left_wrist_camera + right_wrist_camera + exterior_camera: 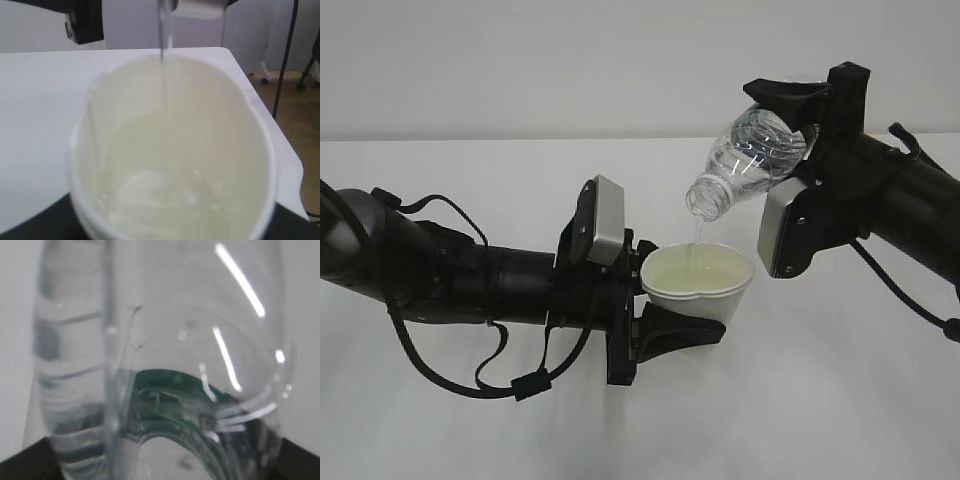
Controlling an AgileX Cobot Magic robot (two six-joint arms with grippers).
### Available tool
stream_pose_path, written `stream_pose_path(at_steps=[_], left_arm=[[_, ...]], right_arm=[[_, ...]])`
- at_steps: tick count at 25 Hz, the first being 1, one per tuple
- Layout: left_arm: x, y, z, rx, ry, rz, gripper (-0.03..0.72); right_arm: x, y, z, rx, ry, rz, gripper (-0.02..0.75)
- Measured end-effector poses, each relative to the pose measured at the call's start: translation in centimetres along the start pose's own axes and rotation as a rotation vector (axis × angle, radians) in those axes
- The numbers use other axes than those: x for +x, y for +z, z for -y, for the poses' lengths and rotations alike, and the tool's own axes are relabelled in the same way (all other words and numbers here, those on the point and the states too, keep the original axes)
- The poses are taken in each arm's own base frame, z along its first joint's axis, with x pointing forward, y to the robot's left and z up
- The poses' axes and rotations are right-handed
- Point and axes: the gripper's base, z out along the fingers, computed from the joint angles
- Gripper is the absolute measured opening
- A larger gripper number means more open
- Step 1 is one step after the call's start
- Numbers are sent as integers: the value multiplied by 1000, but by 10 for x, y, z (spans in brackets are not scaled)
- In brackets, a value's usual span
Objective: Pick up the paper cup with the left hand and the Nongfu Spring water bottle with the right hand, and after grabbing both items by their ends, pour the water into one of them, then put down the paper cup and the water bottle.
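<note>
My left jaws are pinching the paper cup around its wall, squeezing the rim out of round (the left wrist view shows it plainly oval). My right jaws are clamped on the base end of the Nongfu Spring water bottle, which hangs tilted neck-down just above the cup. A thin stream of the water drops from the bottle mouth into the cup, landing toward the far side of the opening.

To pour well, I judge I should hold the cup level and still, and not squeeze harder: a softer wall would buckle further as it fills. The bottle mouth sits over the rim's far half, so nudging it toward the cup's centre would give more margin against spill. Keep the tilt gentle; a steeper angle could make the flow gulp and splash.

The cup looks partly filled, though the blur in the wrist view leaves the level unclear. Both things hang above the white table, well clear of it, so any spill lands there.
</note>
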Motion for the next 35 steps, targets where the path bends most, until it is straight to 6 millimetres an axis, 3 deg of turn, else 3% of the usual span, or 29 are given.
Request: stream_pose_path(at_steps=[35], left_arm=[[-1,0,-2,-19,-10,9,410]], right_arm=[[1,0,1,8,150,-8,494]])
